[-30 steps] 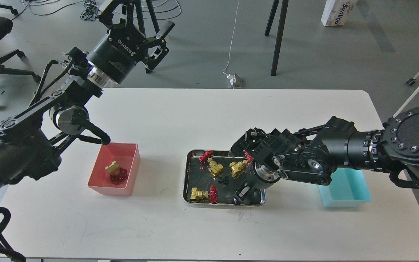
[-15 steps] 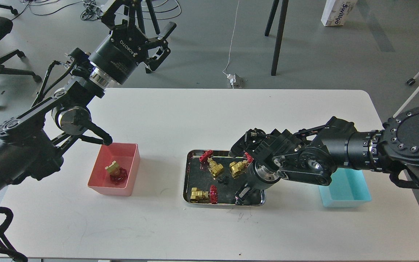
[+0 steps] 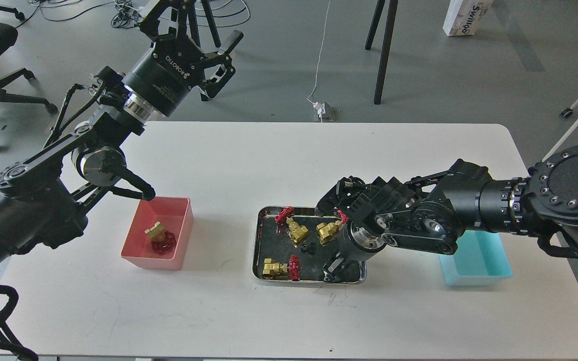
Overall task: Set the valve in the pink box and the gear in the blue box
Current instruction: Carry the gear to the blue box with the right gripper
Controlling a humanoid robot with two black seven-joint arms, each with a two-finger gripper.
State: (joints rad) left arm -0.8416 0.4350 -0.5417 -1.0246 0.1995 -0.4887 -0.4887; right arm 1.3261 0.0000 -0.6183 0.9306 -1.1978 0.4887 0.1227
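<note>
One valve lies in the pink box at the table's left. Three more valves lie in the steel tray: one at the back left, one at the back middle and one at the front left. A black gear lies in the tray's middle. My right gripper points down into the tray's front right corner; its dark fingers cannot be told apart. The blue box is partly hidden behind my right arm. My left gripper is open and empty, raised beyond the table's far left edge.
The tray stands at the table's middle, between the two boxes. My left arm's elbow hangs just behind the pink box's far left corner. Chairs, cables and stand legs are on the floor beyond the table.
My left gripper has not moved. My right gripper is still in the tray's front right corner. The valves and boxes have not moved.
</note>
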